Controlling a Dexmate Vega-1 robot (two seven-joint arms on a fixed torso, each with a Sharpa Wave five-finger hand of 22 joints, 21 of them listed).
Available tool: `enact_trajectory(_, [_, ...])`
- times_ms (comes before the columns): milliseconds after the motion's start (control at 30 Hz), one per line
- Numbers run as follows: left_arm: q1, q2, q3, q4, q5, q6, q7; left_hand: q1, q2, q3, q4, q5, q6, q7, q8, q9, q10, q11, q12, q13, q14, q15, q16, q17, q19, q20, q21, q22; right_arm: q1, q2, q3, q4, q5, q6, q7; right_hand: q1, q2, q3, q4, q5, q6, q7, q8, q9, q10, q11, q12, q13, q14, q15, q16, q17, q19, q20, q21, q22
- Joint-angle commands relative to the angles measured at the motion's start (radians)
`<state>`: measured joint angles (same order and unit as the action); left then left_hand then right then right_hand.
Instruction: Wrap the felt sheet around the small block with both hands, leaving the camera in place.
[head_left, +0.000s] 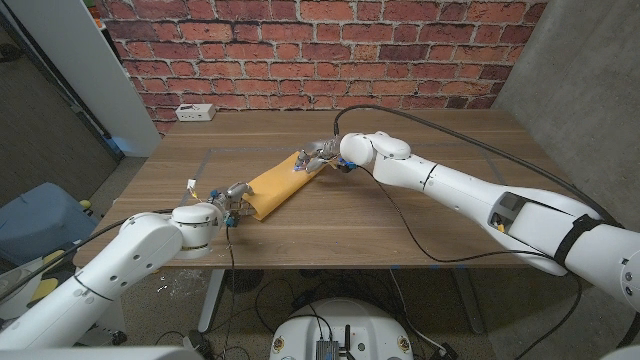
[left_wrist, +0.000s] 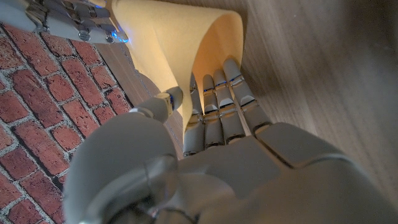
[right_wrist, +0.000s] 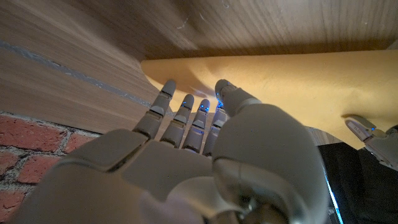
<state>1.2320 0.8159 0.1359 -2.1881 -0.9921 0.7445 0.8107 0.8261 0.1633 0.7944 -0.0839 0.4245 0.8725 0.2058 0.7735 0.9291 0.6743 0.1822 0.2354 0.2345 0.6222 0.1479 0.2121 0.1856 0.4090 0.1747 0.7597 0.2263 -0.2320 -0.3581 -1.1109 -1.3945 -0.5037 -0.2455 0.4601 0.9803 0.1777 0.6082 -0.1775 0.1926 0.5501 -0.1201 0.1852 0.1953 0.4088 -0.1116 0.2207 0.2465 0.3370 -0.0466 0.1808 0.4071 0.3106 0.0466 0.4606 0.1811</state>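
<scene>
1. A wooden table (head_left: 420, 225) with a brown plank top carries everything.
2. A yellow felt sheet (head_left: 278, 188) lies slantwise on it near the middle.
3. A white power strip (head_left: 195, 112) sits well beyond the felt sheet, at the far edge.

One felt sheet (head_left: 282, 184) lies on the one table (head_left: 420, 225), mid-table toward 10 o'clock. Two hands are on it: the left hand (head_left: 232, 199) at its 7 o'clock end and the right hand (head_left: 318, 155) at its 1 o'clock end. One white power strip (head_left: 195, 112) sits at the table's 11 o'clock corner.
</scene>
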Motion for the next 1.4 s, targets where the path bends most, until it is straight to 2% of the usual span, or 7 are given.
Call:
enact_trajectory(33, [-0.005,0.015,0.007,0.002,-0.011,-0.012,-0.004,-0.002,0.005,0.004,0.006,0.008,-0.010,0.001,0.006,0.002,0.004,-0.002,-0.004,0.006,-0.003,-0.005,-0.008,0.001,-0.004,0.005,0.010,-0.001,0.055,0.033,-0.085,0.033,-0.058,-0.111,0.104,0.019,-0.004,0.029,0.000,0.010,0.032,-0.001,0.013,0.000,0.036,0.007,0.007,-0.002,0.016,-0.126,0.008,-0.023,-0.006,0.003,-0.004,0.002])
enact_trajectory(333, [-0.022,0.037,0.034,-0.010,0.020,-0.007,0.007,-0.036,-0.023,-0.018,0.010,0.017,-0.048,-0.001,-0.027,-0.033,-0.010,-0.002,-0.012,0.010,-0.018,-0.006,-0.016,-0.002,-0.017,0.017,0.016,-0.005,0.066,0.012,-0.141,-0.015,-0.131,-0.218,0.167,0.050,-0.013,0.061,-0.014,0.013,0.047,-0.002,0.015,-0.002,0.051,0.003,0.004,-0.009,0.029,-0.122,0.010,-0.054,-0.008,0.005,-0.007,0.001])
enact_trajectory(500, [-0.042,0.052,0.073,-0.037,0.081,0.025,0.053,-0.108,-0.075,-0.088,0.004,0.011,-0.167,-0.003,-0.098,-0.088,-0.046,-0.031,-0.022,0.021,-0.053,-0.022,-0.019,0.004,-0.041,0.026,0.021,-0.014,0.060,-0.005,-0.159,-0.043,-0.164,-0.282,0.201,0.066,-0.017,0.076,-0.016,0.013,0.054,-0.006,0.016,-0.003,0.050,-0.002,0.000,-0.011,0.030,-0.122,0.009,-0.065,-0.010,0.006,-0.009,0.001])
enact_trajectory(967, [-0.116,-0.039,0.300,-0.123,0.602,0.248,0.306,-0.354,-0.136,-0.277,0.006,-0.131,-0.677,-0.119,-0.528,-0.380,-0.321,-0.062,-0.037,0.069,-0.234,-0.026,-0.021,0.018,-0.214,0.039,-0.039,-0.027,0.051,-0.035,-0.180,-0.078,-0.197,-0.404,0.274,0.072,-0.028,0.091,-0.006,0.010,0.055,-0.001,0.012,-0.004,0.044,0.014,-0.007,-0.014,0.027,-0.119,0.009,-0.083,-0.015,0.008,-0.013,0.000])
enact_trajectory(1100, [-0.105,-0.090,0.377,-0.089,0.904,0.233,0.306,-0.366,-0.125,-0.285,-0.012,-0.172,-0.692,-0.164,-0.568,-0.439,-0.411,-0.085,-0.040,0.074,-0.342,-0.028,-0.031,0.017,-0.325,0.036,-0.088,-0.026,0.050,-0.040,-0.179,-0.085,-0.192,-0.410,0.278,0.064,-0.037,0.089,-0.001,0.006,0.046,0.002,0.008,-0.005,0.039,0.023,-0.010,-0.015,0.023,-0.111,0.010,-0.088,-0.017,0.012,-0.015,0.000])
enact_trajectory(1233, [-0.100,-0.038,0.422,-0.057,1.038,0.107,0.272,-0.337,-0.078,-0.268,-0.050,-0.195,-0.602,-0.262,-0.558,-0.498,-0.426,-0.180,-0.017,0.074,-0.388,-0.070,-0.017,0.012,-0.384,0.028,-0.122,-0.028,0.051,-0.039,-0.174,-0.085,-0.178,-0.408,0.280,0.043,-0.057,0.082,0.008,0.000,0.043,0.011,0.007,-0.005,0.036,0.038,-0.012,-0.017,0.025,-0.101,0.013,-0.095,-0.010,0.020,-0.015,-0.001])
enact_trajectory(1400, [-0.094,0.051,0.419,-0.032,1.113,-0.070,0.154,-0.318,-0.015,-0.233,-0.062,-0.202,-0.450,-0.240,-0.536,-0.552,-0.339,-0.176,0.015,0.058,-0.353,-0.123,-0.001,0.004,-0.390,-0.033,-0.133,-0.033,0.050,-0.038,-0.174,-0.084,-0.171,-0.399,0.266,0.025,-0.069,0.076,0.015,-0.004,0.032,0.017,0.003,-0.005,0.034,0.046,-0.014,-0.018,0.028,-0.091,0.017,-0.099,-0.006,0.024,-0.016,-0.002])
